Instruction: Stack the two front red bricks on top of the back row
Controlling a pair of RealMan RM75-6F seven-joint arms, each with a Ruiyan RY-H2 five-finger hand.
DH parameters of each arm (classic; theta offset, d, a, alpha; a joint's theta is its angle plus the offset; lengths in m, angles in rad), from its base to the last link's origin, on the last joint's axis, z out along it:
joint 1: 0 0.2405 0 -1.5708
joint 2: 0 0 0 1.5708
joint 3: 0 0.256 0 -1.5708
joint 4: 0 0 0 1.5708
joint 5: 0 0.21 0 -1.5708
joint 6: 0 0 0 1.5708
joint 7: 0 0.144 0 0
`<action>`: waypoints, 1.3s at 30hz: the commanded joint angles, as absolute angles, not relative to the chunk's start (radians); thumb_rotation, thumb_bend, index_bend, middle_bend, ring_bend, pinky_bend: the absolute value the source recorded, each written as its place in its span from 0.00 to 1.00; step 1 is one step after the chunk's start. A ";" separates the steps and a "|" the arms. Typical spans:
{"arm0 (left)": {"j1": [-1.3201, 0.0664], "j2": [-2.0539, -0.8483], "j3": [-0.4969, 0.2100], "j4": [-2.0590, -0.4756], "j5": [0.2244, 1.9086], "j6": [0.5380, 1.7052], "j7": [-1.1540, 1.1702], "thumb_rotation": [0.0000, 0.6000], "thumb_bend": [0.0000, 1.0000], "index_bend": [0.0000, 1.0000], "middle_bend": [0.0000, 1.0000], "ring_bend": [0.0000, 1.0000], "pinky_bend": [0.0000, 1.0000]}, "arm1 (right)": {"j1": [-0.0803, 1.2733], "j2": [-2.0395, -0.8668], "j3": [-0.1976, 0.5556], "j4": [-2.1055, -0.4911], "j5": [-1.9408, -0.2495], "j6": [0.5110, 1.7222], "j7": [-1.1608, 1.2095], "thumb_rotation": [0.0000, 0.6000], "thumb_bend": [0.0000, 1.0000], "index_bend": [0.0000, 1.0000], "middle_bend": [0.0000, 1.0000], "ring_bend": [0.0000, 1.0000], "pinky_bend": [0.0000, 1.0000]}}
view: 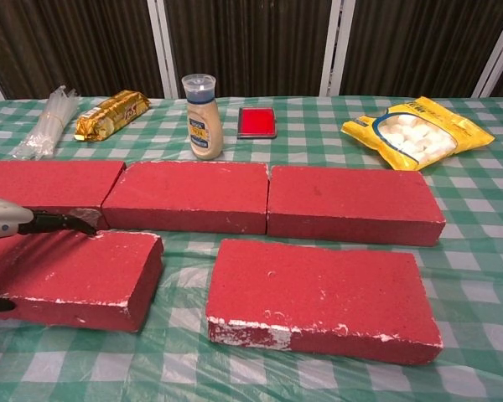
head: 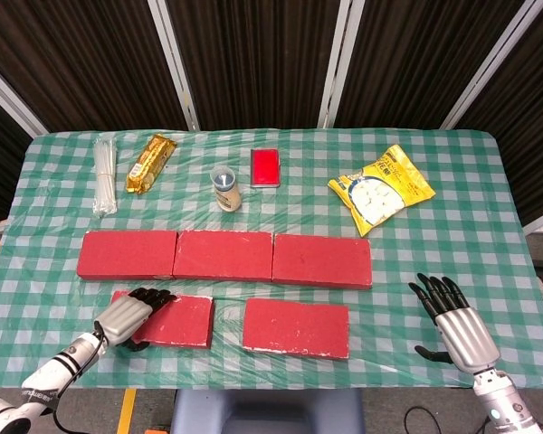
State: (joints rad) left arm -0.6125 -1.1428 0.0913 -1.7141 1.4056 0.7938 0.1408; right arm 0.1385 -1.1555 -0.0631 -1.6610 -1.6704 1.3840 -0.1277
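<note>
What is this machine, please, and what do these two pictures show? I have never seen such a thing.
It is a robot with two arms ending in humanlike hands, steered by a person. One picture looks down from its head, the other forward from its chest. On the checked table lie three back row bricks and two front bricks. The left hand grips the front left brick at its end. The right hand is open, holding nothing. The front right brick lies untouched. Behind are a bottle, a red case, snack bags and a bundle of straws.
</note>
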 commanded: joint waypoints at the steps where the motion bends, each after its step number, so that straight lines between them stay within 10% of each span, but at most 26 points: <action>1: -0.587 -1.136 0.102 -1.714 1.455 0.850 0.137 1.00 0.37 0.00 0.68 0.77 0.80 | 0.138 -1.156 -0.063 -1.661 -1.671 1.385 -0.128 1.00 0.06 0.00 0.00 0.00 0.00; 21: -0.530 -1.036 0.072 -1.866 1.471 0.997 0.276 1.00 0.36 0.00 0.70 0.79 0.82 | 0.147 -1.158 -0.060 -1.663 -1.664 1.368 -0.130 1.00 0.06 0.00 0.00 0.00 0.00; 39: -0.740 -1.103 -0.113 -1.778 1.159 0.804 0.370 1.00 0.36 0.00 0.71 0.80 0.82 | 0.142 -1.149 -0.033 -1.657 -1.625 1.387 -0.105 1.00 0.06 0.00 0.00 0.00 0.00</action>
